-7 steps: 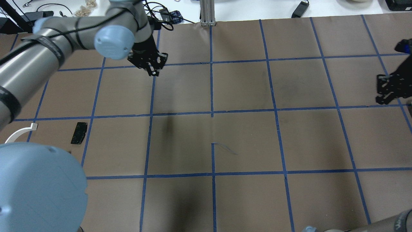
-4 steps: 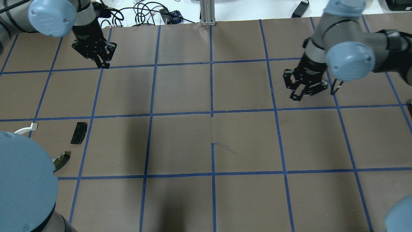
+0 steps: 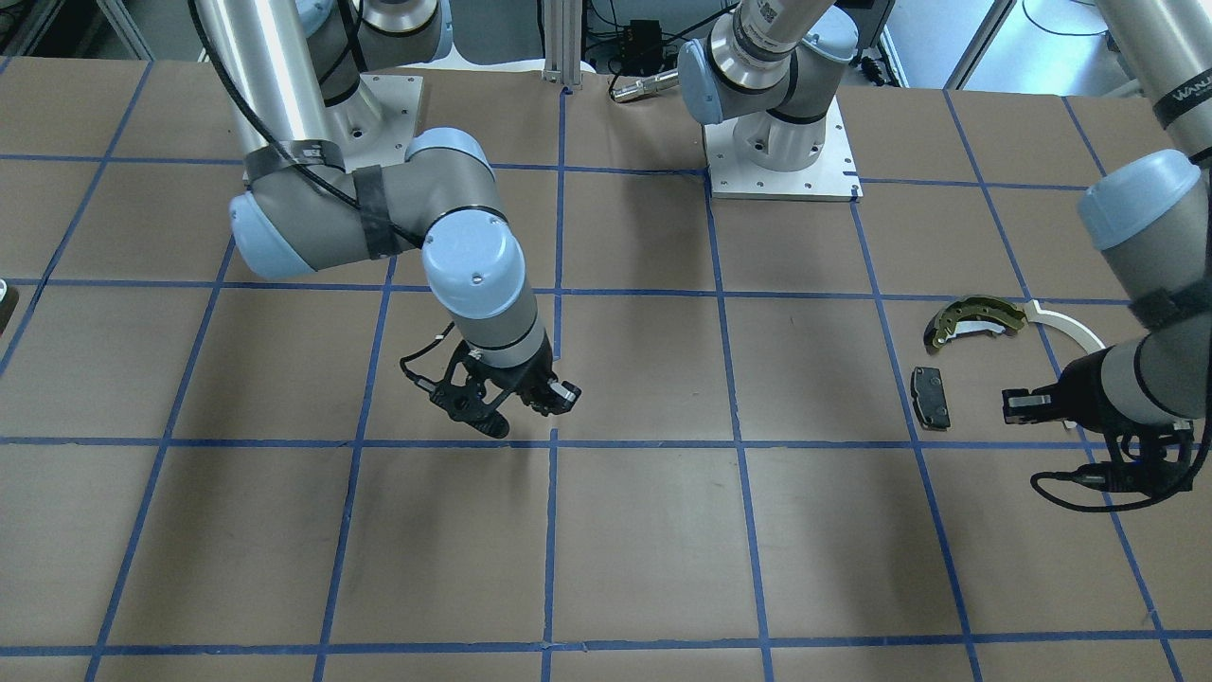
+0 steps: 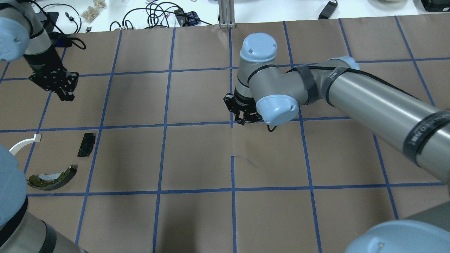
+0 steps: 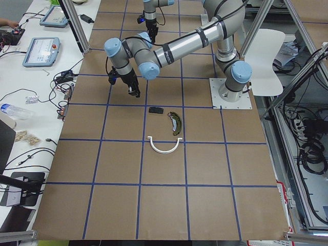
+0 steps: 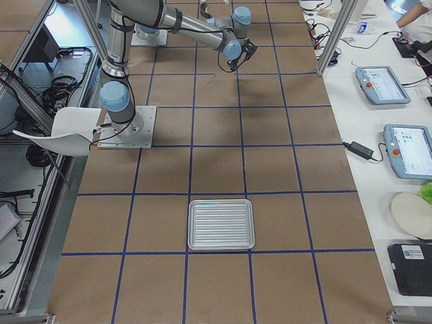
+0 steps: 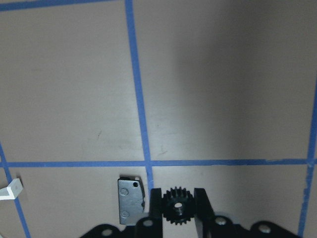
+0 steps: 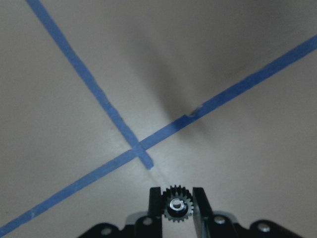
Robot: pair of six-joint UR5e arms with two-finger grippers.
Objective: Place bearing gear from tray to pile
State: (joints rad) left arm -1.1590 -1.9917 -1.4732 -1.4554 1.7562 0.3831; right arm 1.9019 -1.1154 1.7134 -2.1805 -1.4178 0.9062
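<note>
My left gripper [image 4: 63, 92] is shut on a small black toothed gear [image 7: 177, 204], held above the table beyond the pile. The pile lies at the table's left: a brass-coloured brake shoe [image 4: 52, 174], a white half-ring arc [image 4: 21, 144] and a black pad [image 4: 86, 144]. The pad [image 7: 131, 198] and the arc's tip [image 7: 12, 189] show in the left wrist view. My right gripper [image 4: 246, 117] is shut on a second black gear [image 8: 177, 204] over a blue tape crossing at the table's centre. The ribbed metal tray [image 6: 221, 224] lies bare at the table's right end.
The brown table is marked by a blue tape grid [image 4: 232, 123]. The right arm's long link [image 4: 369, 102] spans the right half of the table. The left arm's elbow [image 4: 10, 189] overhangs the near left corner by the pile. Cables [image 4: 158, 14] lie beyond the far edge.
My left gripper has moved left along the far side. My right gripper has swung in from the right edge to the centre. The left elbow shifted, uncovering the brake shoe.
</note>
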